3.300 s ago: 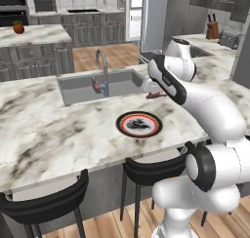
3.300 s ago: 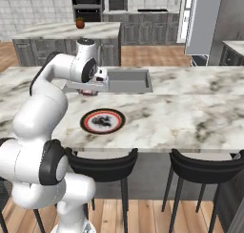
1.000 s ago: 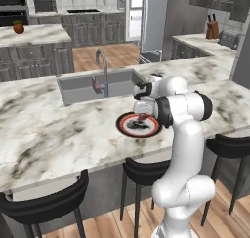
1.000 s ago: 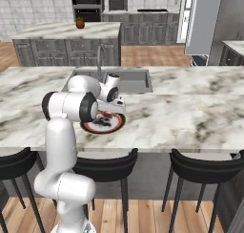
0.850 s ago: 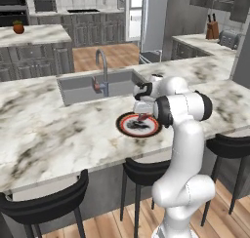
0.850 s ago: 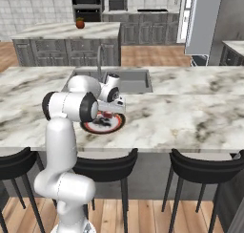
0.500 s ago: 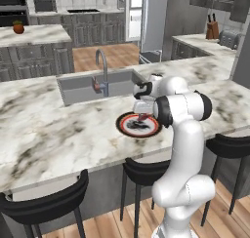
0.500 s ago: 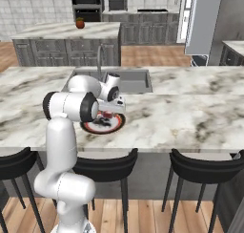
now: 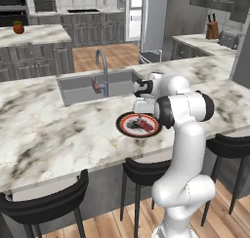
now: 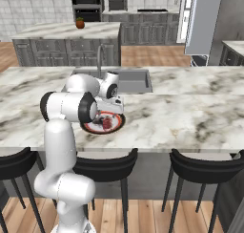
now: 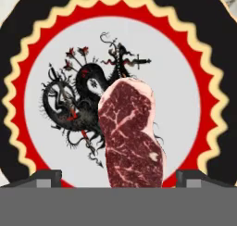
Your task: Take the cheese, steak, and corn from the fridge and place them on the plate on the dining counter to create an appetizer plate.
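Now steak (image 11: 132,134) between spread jaws (on plate (image 11: 28,44)).

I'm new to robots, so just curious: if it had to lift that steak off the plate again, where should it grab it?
Probably across the steak's narrow middle, coming straight down. It lies flat and long on the plate, so only its thin side edges offer a hold.

Grey sink (image 9: 88,88) with curved tap (image 9: 101,66), inset; black stools (image 10: 198,172) along front edge; knife block (image 9: 212,31) on far side counter; round reddish-orange item (image 10: 80,23) on rear island.
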Motion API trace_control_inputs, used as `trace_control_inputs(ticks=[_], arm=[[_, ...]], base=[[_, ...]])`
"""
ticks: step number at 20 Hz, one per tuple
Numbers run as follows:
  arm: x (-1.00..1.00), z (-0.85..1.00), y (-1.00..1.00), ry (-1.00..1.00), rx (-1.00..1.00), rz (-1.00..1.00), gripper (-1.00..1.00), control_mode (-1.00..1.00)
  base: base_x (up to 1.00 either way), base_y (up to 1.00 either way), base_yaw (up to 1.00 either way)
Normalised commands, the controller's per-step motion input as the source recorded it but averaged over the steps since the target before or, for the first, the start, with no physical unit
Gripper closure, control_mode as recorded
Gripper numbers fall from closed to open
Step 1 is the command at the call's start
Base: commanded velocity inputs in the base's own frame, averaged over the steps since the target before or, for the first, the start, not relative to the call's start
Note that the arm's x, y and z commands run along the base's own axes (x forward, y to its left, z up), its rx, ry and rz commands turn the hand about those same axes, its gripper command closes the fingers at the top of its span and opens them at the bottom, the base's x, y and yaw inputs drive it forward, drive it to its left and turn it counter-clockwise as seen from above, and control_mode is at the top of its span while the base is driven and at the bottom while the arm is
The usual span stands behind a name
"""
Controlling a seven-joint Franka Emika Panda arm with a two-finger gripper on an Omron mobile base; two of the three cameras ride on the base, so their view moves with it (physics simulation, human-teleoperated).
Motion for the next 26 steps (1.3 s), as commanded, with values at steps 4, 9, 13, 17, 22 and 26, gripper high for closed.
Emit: trace_control_inputs(ticks=[4,9,13,17,22,26], arm=[[-0.64,0.56,0.00,0.03,0.00,0.00,-1.00,-1.00],[-0.99,0.33,0.02,-0.06,-0.03,0.00,-1.00,-1.00],[-1.00,0.41,0.00,-0.21,-0.04,0.00,-1.00,-1.00],[-0.99,0.27,0.08,-0.16,-0.09,0.01,-1.00,-1.00],[0.00,0.00,0.00,0.00,0.00,0.00,-1.00,1.00],[0.00,0.00,0.00,0.00,0.00,0.00,-1.00,1.00]], base=[[0.00,0.00,0.00],[0.00,0.00,0.00],[0.00,0.00,0.00],[0.00,0.00,0.00],[-0.79,0.57,0.03],[-0.35,0.98,0.04]])
